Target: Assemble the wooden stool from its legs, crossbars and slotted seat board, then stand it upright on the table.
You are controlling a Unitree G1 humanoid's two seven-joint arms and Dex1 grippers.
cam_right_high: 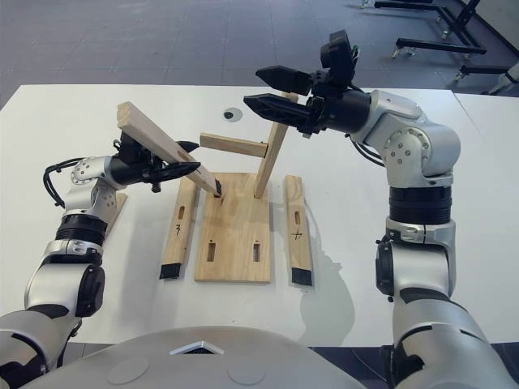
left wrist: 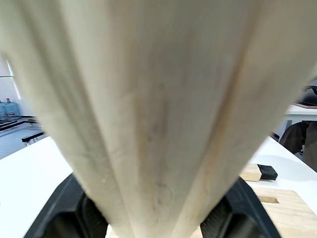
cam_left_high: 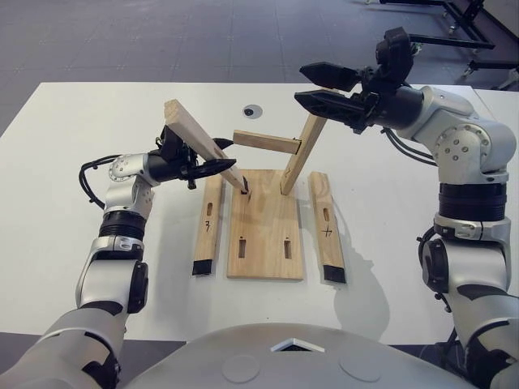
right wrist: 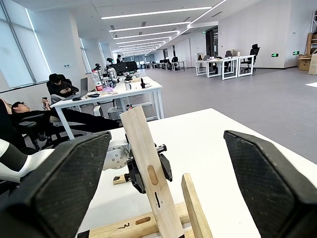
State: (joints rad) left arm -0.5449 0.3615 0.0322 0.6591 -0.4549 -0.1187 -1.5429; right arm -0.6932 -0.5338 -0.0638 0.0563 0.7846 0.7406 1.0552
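Left eye view: seat board (cam_left_high: 263, 239) flat on the table (cam_left_high: 81, 146). My left gripper (cam_left_high: 230, 155) is pinched on a leg (cam_left_high: 188, 123), which is tilted with its dark lower end at the far left slot; can't tell how deep it sits. The far right slot holds a second leg (cam_left_high: 302, 158), leaning, with a crossbar (cam_left_high: 263, 143) sticking out toward my left. A loose leg (cam_left_high: 208, 225) lies flat just beside the board's left edge, another loose leg (cam_left_high: 327, 231) beside the right.

My right gripper (cam_left_high: 299, 84) hangs spread wide near the second leg's top; can't tell if it touches.

Left wrist view: wood grain up close, pads (left wrist: 89, 218) pressed on both sides, with a slotted board corner behind.

Right wrist view: fingers (right wrist: 59, 183) wide apart, tilted leg beyond them.
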